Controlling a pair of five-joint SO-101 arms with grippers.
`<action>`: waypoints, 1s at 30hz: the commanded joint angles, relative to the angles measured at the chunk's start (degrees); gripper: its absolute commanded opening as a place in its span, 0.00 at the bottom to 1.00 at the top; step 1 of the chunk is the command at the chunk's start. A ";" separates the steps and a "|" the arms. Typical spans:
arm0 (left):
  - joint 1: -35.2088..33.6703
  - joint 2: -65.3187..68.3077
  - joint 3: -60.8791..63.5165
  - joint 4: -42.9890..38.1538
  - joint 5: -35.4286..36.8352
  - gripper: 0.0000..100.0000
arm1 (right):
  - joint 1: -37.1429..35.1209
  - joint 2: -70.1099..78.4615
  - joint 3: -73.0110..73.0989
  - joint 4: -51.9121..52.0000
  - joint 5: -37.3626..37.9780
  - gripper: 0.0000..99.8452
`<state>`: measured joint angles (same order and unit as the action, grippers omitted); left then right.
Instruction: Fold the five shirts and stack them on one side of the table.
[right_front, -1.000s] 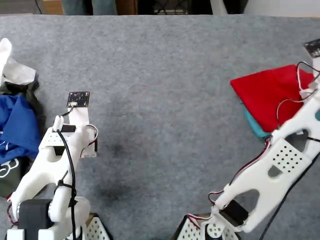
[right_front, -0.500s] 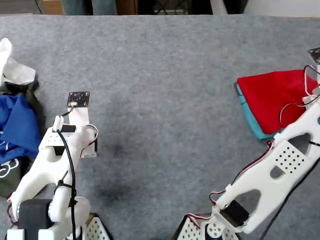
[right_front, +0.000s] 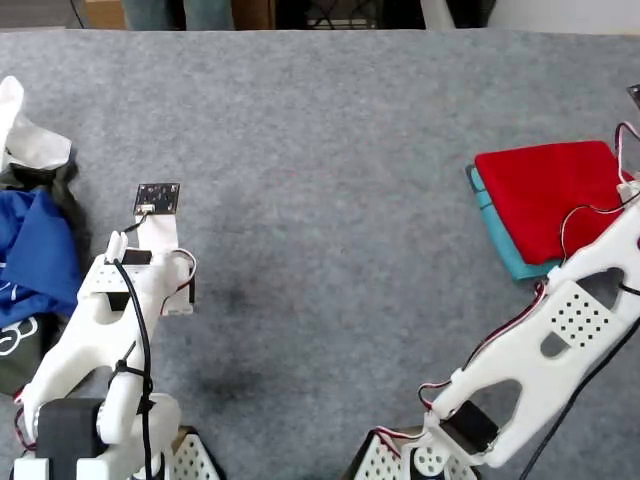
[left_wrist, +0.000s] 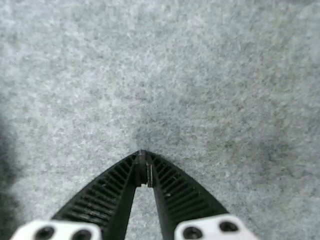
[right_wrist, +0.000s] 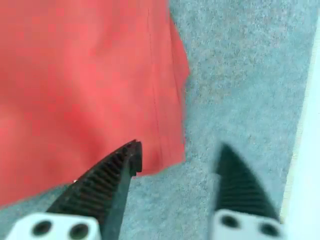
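**Two shirts stacked, three in a heap, two arms over the table**

Nearest the camera, two arms rise from the table's front edge. The left arm (right_front: 110, 310) stands at the near left. The left gripper (left_wrist: 142, 167) has its two fingers pressed together at the tips, with nothing between them, and it hangs over bare grey table (right_front: 330, 150). The right arm (right_front: 560, 330) leans from the near middle out toward the right edge. The right gripper (right_wrist: 178, 150) has its fingers spread wide and holds nothing. One finger (right_wrist: 120, 165) is over a corner of the red shirt (right_front: 545, 200), and the other is over grey table just beside it.

Farther back on the right lie two folded shirts in one stack. The red shirt is on top, and the teal shirt (right_front: 497, 240) beneath it shows as a strip along the stack's left and near sides.

At the left edge, well apart from the stack, three shirts lie unfolded in a heap. The blue shirt (right_front: 35, 255) is in the middle, the dark shirt (right_front: 62, 190) shows in front of and behind it, and the white shirt (right_front: 30, 145) is farthest back.
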<state>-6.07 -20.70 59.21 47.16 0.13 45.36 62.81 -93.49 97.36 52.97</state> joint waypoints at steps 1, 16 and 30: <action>-0.40 -1.76 0.22 -0.53 -0.18 0.03 | 2.29 2.07 0.75 -3.78 0.35 0.07; -12.44 -10.55 -12.62 18.64 -11.34 0.03 | -0.79 2.33 -2.33 3.43 0.44 0.08; -39.52 -4.31 -39.87 1.14 -21.98 0.20 | -9.23 -11.21 -2.33 3.87 -2.20 0.04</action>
<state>-44.22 -30.11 27.21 53.85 -21.85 37.71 56.48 -93.41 100.62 52.88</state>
